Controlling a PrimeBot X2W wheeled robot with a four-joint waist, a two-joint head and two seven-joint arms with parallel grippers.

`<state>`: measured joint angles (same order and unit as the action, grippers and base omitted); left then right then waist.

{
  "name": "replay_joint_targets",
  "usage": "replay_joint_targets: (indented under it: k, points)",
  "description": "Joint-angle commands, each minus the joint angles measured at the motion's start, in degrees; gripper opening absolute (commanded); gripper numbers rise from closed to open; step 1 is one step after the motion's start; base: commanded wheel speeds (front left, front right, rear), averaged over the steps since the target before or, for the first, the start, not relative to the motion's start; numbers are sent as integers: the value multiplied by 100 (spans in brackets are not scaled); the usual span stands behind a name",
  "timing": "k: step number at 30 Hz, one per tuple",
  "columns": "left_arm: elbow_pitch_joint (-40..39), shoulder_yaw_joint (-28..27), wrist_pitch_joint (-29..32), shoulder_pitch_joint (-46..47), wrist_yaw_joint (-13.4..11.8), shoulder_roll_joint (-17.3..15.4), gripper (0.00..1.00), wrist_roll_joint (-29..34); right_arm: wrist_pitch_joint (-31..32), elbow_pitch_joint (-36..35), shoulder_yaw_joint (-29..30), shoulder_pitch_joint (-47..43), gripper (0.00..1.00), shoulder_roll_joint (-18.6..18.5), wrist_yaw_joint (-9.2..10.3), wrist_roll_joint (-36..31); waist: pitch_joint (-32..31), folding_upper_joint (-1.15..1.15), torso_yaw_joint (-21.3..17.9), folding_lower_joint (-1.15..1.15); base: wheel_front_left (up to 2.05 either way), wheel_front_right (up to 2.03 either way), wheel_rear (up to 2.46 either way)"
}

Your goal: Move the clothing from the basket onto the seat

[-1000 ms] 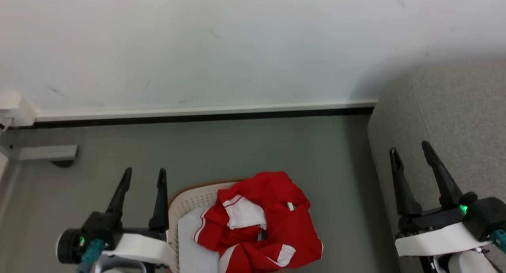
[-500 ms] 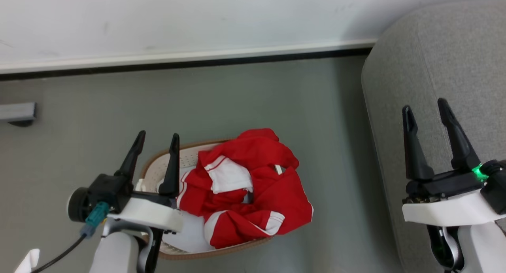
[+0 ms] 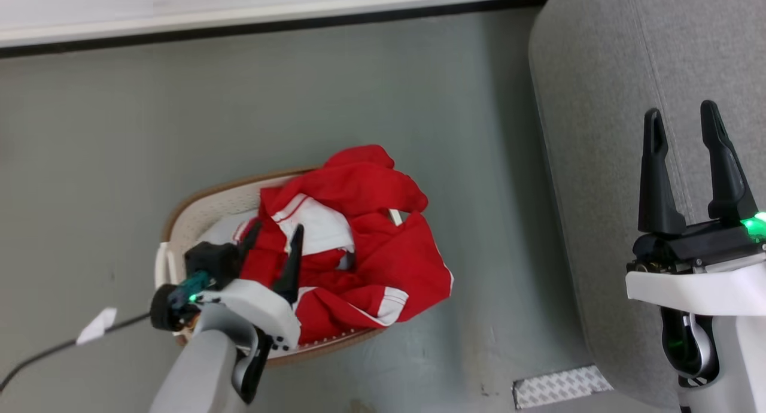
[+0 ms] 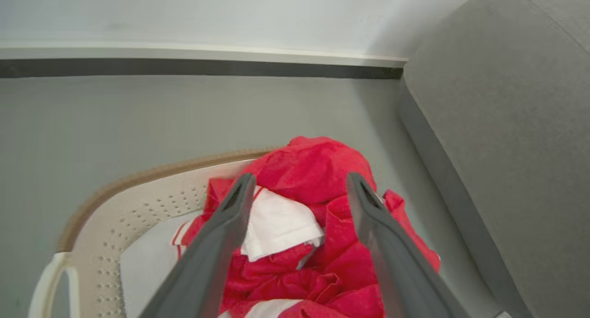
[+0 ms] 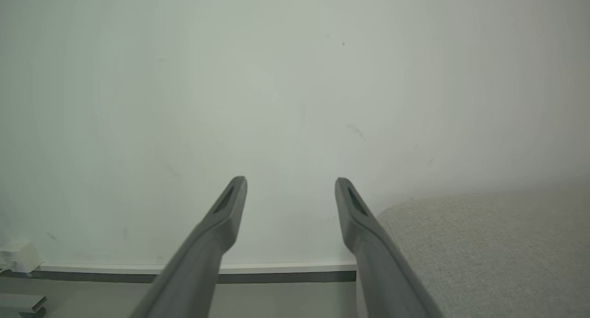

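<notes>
Starting at far L of head view, a white tag (image 3: 99, 324) sat just L of the L arm's wrist, over the grey floor (image 3: 269, 102). Next came the basket (image 3: 200, 199), cream w/ a brown rim, standing on the floor. A pale liner (image 3: 222, 236) showed at its L end.

L gripper (image 3: 277, 227) hung over the basket's L half, fingers (image 3: 291, 263) spread wide w/ nothing held, tips aimed at the clothing (image 3: 371, 233). Couldn't tell whether the tips touched fabric. In L wrist view the L gripper (image 4: 300, 177) framed a white patch & a red bulge of the clothing (image 4: 318, 168) btwn its two fingers. The perforated basket (image 4: 138, 203) wall & liner (image 4: 140, 267) lay to that view's L.

Clothing was a crumpled red heap w/ white bands, piled in the basket's R half & spilling over its R rim. R of it came a stretch of floor, then a pale textured strip (image 3: 556, 386) near the bottom edge, just beside the seat (image 3: 598, 131).

Seat, grey & woven, took up the R side. R gripper (image 3: 681, 109) was above it, fingers (image 3: 655, 179) wide apart & empty, well apart from the basket. In R wrist view the R gripper (image 5: 290, 180) pointed at a white wall (image 5: 295, 78), w/ the seat (image 5: 484, 235) at lower R.
</notes>
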<state>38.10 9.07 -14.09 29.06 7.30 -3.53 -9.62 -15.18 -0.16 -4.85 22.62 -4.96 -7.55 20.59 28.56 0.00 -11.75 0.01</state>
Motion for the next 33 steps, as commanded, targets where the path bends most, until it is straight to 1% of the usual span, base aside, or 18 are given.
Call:
replay_joint_targets:
  k: [1,4,8,14,18,22,26,33]
  points:
    - [125,94,46,117,21,-51,100,-147,4,-40,9,105,100,22,12,5,121,0,-107,-1,0,0,0]
    - [625,494,226,359,19,-161,100,-482,4,-74,-10,165,100,56,12,33,290,0,-230,-1,0,0,0]
    - [1104,991,514,655,21,-325,100,-936,4,-115,-18,261,100,103,12,69,526,0,-394,-1,0,0,0]
    - [1559,1642,1105,1016,22,-561,100,-1764,4,-141,-35,374,100,172,12,111,863,0,-619,-1,0,0,0]
    - [1780,2011,1622,1153,22,-714,100,-2281,4,-186,-11,473,100,199,12,156,1068,0,-767,-1,0,0,0]
    - [1972,2267,2056,1295,23,-880,100,-2642,4,-230,-16,552,100,206,12,206,1251,0,-887,-1,0,0,0]
    - [2215,2437,2397,1531,23,-1071,100,-2818,4,-264,-63,595,100,209,12,337,1456,0,-1003,-1,0,0,0]
    - [2466,2771,2923,1871,23,-1255,100,-3049,5,-304,-175,710,100,210,12,528,1809,0,-1221,-1,0,0,0]
